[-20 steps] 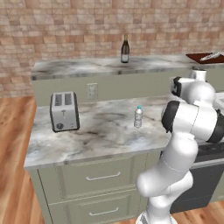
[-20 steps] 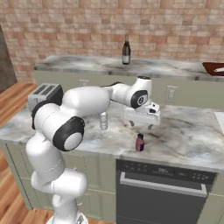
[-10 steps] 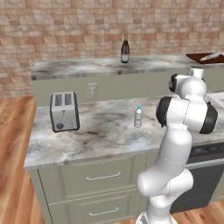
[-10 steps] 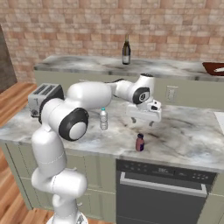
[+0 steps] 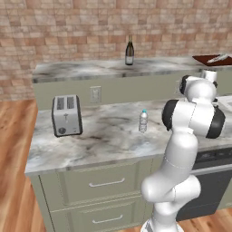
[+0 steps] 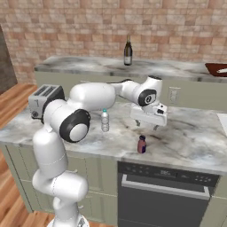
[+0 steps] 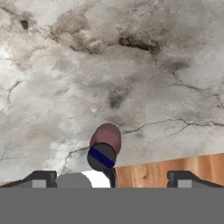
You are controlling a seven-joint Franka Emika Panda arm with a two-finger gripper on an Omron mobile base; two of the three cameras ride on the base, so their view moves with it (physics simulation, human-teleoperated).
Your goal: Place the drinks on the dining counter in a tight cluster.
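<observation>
Risk 1: knocking the maroon bottle [image 6: 142,144] over. It is short, stands upright near the front edge of the lower tabletop [image 6: 195,137], and the floor lies just beyond that edge. A descent that is off-centre would let one finger strike the dark cap and tip the bottle forward, possibly off the edge.

Risk 2: a grip on the cap alone. Judged from the hand view, the cap is narrower than the body; closing too high could let it slip once lifted toward the raised dining counter [image 6: 88,65].

Risk 3: the arm's elbow sweeps near the water bottle [image 6: 105,120], which stands to the left on the same lower tabletop. A wide swing could brush it.

Gripper [image 6: 148,125]: jaws released, spread wide, holding nothing. It hangs above the lower tabletop, pointing down.

Position of the target relative to the jaws: in the hand view the maroon bottle [image 7: 103,151] sits low in the picture, between the two finger tips but left of centre, seen from above. In the right base view it stands below the gripper and slightly nearer the front edge, apart from it.

Wine bottle [image 5: 129,51] stands upright on the far dining counter; the other two drinks are not yet there.
</observation>
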